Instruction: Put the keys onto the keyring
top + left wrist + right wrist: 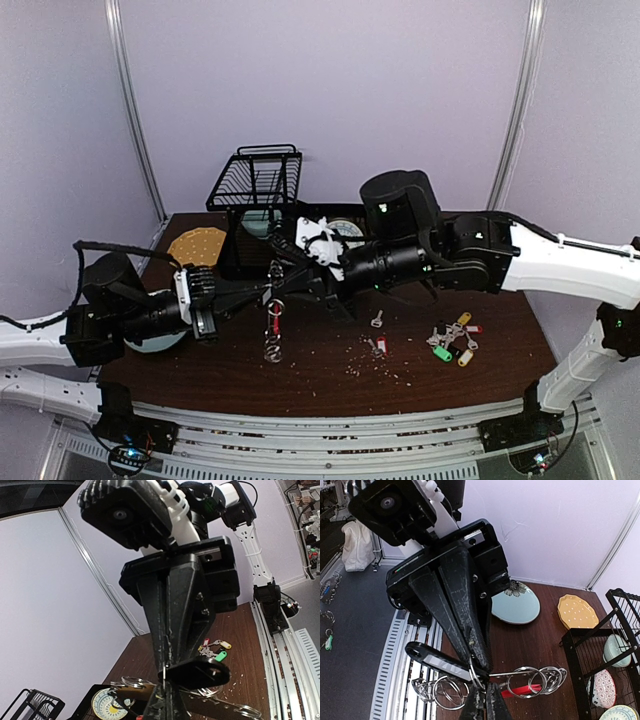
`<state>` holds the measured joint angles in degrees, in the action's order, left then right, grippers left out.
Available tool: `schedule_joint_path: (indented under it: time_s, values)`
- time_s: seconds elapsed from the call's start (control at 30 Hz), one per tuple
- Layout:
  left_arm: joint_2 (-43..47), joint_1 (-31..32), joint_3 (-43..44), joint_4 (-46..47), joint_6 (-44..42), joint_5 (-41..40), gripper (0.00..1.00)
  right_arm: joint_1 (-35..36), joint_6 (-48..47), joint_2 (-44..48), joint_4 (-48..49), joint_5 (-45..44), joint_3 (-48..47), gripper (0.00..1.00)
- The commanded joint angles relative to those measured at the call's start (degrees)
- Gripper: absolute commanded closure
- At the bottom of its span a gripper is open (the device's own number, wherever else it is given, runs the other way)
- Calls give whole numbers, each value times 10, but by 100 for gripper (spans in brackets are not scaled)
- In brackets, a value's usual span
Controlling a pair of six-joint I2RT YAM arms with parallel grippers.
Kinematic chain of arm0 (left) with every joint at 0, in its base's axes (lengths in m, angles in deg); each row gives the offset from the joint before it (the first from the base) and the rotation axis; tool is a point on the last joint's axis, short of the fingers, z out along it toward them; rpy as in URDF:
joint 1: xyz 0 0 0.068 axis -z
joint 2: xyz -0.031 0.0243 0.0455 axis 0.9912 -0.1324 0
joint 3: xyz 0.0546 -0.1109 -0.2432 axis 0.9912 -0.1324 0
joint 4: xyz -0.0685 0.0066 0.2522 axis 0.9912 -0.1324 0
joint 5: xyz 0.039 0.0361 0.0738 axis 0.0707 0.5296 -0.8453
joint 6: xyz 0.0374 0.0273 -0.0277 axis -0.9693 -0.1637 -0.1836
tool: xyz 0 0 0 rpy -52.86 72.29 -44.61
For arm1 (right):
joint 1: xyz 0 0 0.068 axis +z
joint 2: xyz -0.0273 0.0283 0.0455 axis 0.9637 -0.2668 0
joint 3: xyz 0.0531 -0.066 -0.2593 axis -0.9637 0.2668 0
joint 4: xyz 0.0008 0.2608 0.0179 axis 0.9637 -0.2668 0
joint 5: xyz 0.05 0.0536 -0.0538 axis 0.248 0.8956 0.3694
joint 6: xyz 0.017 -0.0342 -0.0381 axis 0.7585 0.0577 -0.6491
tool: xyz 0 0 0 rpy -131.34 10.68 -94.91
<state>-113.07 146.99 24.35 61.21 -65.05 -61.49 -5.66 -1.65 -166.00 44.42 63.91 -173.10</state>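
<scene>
The keyring [273,318], a wire with silver split rings, hangs above the table between both grippers. My left gripper [271,292] is shut on its grey wire; its own fingers show at the bottom of the left wrist view [165,702]. My right gripper [283,268] meets it tip to tip and is shut on the small ring of a black-tagged key [440,660], which also shows in the left wrist view [197,672]. The wire with its split rings [532,681] runs toward the front. More keys [452,340] lie on the table at the right, with two loose ones [377,320] nearer.
A black wire basket [258,180] stands on a black dish rack [600,655] with plates at the back. A yellow plate [197,243] and a light-blue plate [516,605] lie at the left. Crumbs [370,365] are scattered mid-table.
</scene>
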Motion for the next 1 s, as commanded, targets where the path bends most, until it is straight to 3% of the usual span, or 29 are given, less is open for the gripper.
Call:
schedule_joint_path:
  time_s: [0.0,0.2,0.43,0.57,0.7,0.83,0.97]
  values:
    - [-12,1,19,-13,0,-3,92,5,-33,15,-96,-71,-57,100]
    - [3,-13,50,-102,-34,-4,68,27,-78,-27,-243,-170,-134,100]
    - [-17,-67,129,-207,-18,22,74,63,-132,-72,-315,-226,-183,100]
    - [-44,-92,142,-196,34,109,79,75,-153,-67,-291,-215,-164,100]
    - [-50,-92,113,-187,25,219,76,79,-159,-62,-269,-199,-149,100]
    - [-33,-91,86,-144,39,239,72,85,-164,-58,-255,-198,-142,100]
    - [-50,-89,111,-173,34,261,74,87,-170,-59,-249,-204,-140,100]
